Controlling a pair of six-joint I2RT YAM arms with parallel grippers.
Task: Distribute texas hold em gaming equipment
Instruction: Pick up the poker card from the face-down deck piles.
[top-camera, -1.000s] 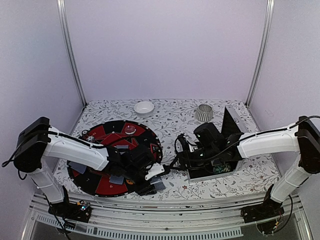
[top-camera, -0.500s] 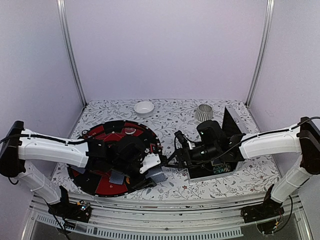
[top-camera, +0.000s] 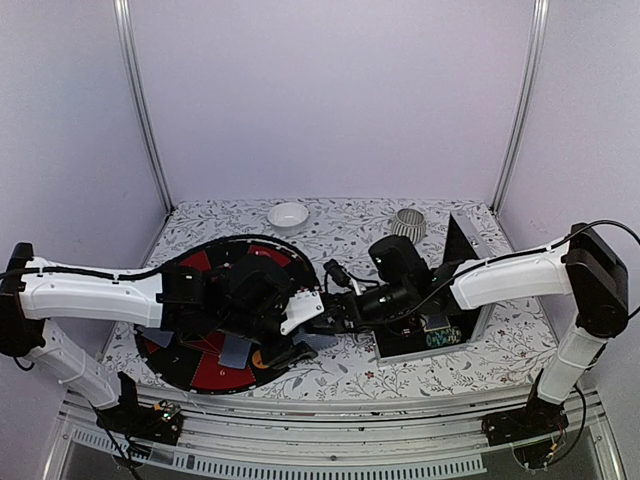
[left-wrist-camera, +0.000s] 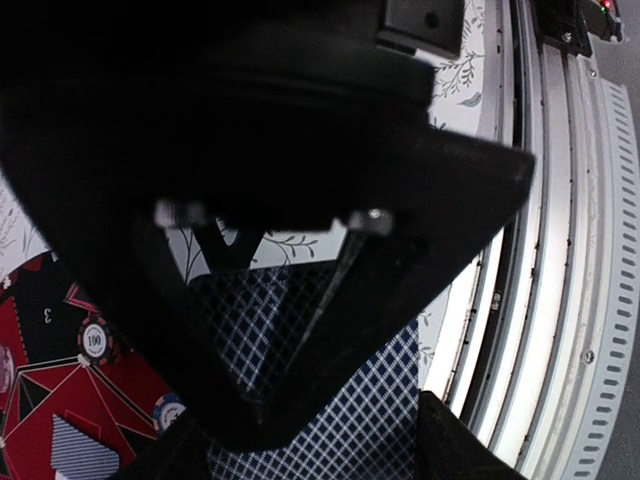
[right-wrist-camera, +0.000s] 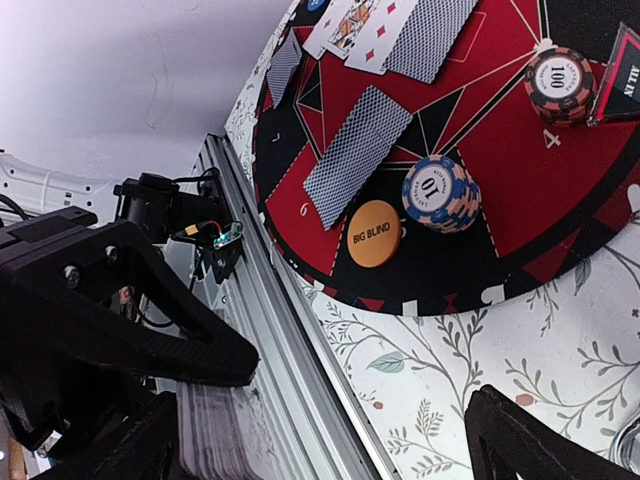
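My left gripper (top-camera: 303, 335) hangs over the right edge of the round red and black mat (top-camera: 196, 262), shut on a deck of blue-checked playing cards (left-wrist-camera: 400, 400) that fills the left wrist view. My right gripper (top-camera: 325, 320) meets it from the right, open wide. The deck's edge (right-wrist-camera: 215, 430) sits beside its left finger. On the mat lie face-down cards (right-wrist-camera: 358, 153), an orange BIG BLIND disc (right-wrist-camera: 375, 234), a blue and orange chip stack (right-wrist-camera: 440, 192), a "100" chip stack (right-wrist-camera: 558, 85) and a red marker (right-wrist-camera: 620, 70).
A white bowl (top-camera: 288, 214) and a ribbed grey cup (top-camera: 407, 225) stand at the back. A black box (top-camera: 430, 340) with a raised lid (top-camera: 460, 245) sits under the right arm. An aluminium rail (top-camera: 320, 450) runs along the near table edge.
The right gripper has reached left to the left gripper and opened wide. The left arm has stretched out flatter across the mat, still gripping the deck.
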